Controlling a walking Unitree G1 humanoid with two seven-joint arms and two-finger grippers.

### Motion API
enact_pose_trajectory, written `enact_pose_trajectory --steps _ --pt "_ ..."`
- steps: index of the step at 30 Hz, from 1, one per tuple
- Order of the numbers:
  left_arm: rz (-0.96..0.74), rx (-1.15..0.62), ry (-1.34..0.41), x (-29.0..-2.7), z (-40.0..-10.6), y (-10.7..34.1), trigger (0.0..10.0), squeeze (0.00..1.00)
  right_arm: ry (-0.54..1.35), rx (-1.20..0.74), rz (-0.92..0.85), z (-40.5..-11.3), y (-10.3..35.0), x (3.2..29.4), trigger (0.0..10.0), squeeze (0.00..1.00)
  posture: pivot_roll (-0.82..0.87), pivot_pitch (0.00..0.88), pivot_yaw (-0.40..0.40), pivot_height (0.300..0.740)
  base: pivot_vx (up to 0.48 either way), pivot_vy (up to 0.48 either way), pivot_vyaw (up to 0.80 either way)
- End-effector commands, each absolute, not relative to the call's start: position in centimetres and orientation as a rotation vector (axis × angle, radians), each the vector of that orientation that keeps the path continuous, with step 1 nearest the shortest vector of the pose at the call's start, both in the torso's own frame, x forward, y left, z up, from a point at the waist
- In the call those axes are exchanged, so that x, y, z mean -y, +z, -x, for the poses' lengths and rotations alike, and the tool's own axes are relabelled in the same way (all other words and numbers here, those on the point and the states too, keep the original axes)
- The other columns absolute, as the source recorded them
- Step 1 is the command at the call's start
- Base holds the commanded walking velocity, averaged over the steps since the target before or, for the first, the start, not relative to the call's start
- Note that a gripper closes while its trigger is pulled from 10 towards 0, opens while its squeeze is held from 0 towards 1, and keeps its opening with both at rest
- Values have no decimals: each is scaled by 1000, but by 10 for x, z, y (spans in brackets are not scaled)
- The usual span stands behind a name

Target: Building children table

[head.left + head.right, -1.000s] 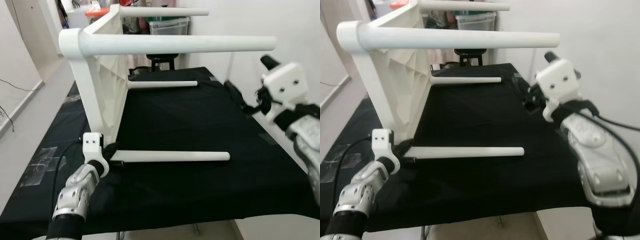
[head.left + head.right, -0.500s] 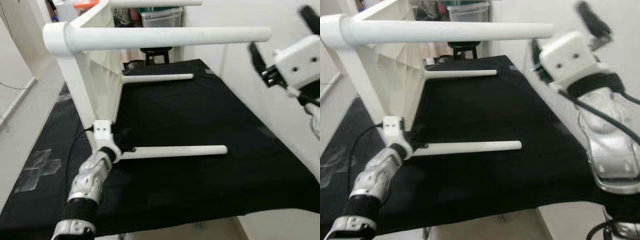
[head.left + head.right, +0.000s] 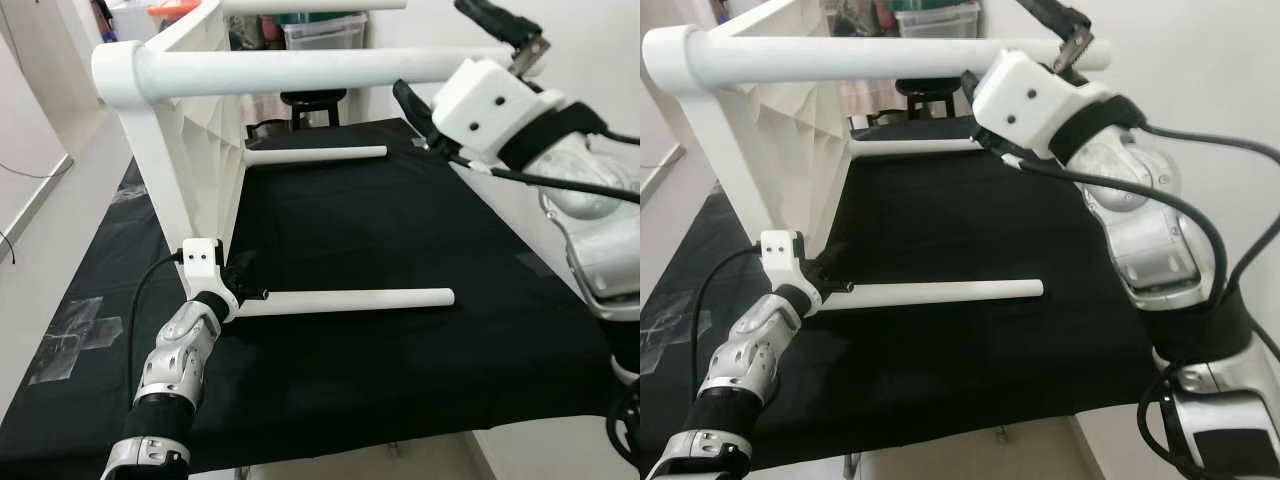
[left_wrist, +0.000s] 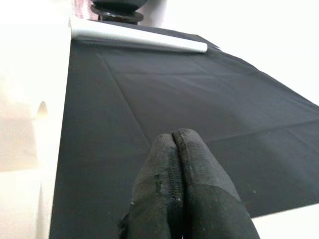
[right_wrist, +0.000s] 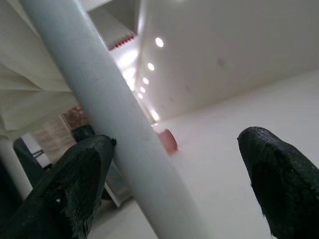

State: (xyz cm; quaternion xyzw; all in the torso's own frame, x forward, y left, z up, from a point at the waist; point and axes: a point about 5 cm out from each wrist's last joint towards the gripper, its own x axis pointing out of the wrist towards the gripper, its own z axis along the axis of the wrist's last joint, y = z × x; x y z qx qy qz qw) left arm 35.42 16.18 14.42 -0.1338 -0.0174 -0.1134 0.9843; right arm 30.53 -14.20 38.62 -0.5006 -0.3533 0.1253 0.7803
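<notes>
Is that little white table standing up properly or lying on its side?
On its side. The white table rests on one edge on the black cloth, and its legs point sideways instead of down.

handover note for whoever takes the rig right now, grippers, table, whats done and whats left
Left gripper: shut, at the base of the near lower leg, by the tabletop.
Right gripper: open, raised around the near upper leg; one finger looks to touch it.
Table: on its side on the black cloth, four legs sticking out sideways.
Done: all four legs in place.
Left: probably closing on the upper leg and standing the table upright; leg tightness cannot be judged.
</notes>
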Motion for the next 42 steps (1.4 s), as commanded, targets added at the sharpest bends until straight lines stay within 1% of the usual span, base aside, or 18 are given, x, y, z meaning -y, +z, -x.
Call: enact_pose_trajectory --steps 1,9,13,18,19,20,21,22,23,28,42 --pt "277 44 -215 -164 -355 145 10000 0 355 748 1135 -311 380 129 10000 0 -211 60 8 740 0 0 0" --pt "282 46 -208 -164 -354 143 10000 0 399 707 1203 -323 377 121 10000 0 -210 61 -4 740 0 0 0" --pt "286 47 -200 -165 -353 141 10000 0 378 655 1248 -336 375 121 10000 0 -210 61 -8 740 0 0 0" --pt "286 49 -198 -165 -353 140 10000 0 349 635 1267 -343 378 123 10000 0 -213 58 -9 740 0 0 0" --pt "286 49 -197 -165 -354 141 10000 0 325 628 1276 -345 383 124 7725 0 -214 58 -9 740 0 0 0" --pt "286 49 -197 -165 -354 141 10000 0 325 628 1276 -345 383 124 7725 0 -214 58 -9 740 0 0 0" --pt "285 50 -198 -165 -354 141 10000 0 310 624 1281 -346 386 125 5137 0 -219 54 -9 740 0 0 0" --pt "285 50 -198 -165 -354 141 10000 0 310 624 1281 -346 386 125 5137 0 -219 54 -9 740 0 0 0" --pt "285 51 -198 -165 -355 141 10000 0 295 625 1289 -348 389 126 0 0 -220 55 -9 740 0 0 0" --pt "285 55 -196 -166 -357 142 10000 0 281 641 1298 -349 397 125 0 0 -223 57 -8 740 0 0 0" --pt "259 38 -120 -183 -360 136 10000 0 261 674 1280 -350 408 126 0 0 -229 61 -2 740 0 0 0"
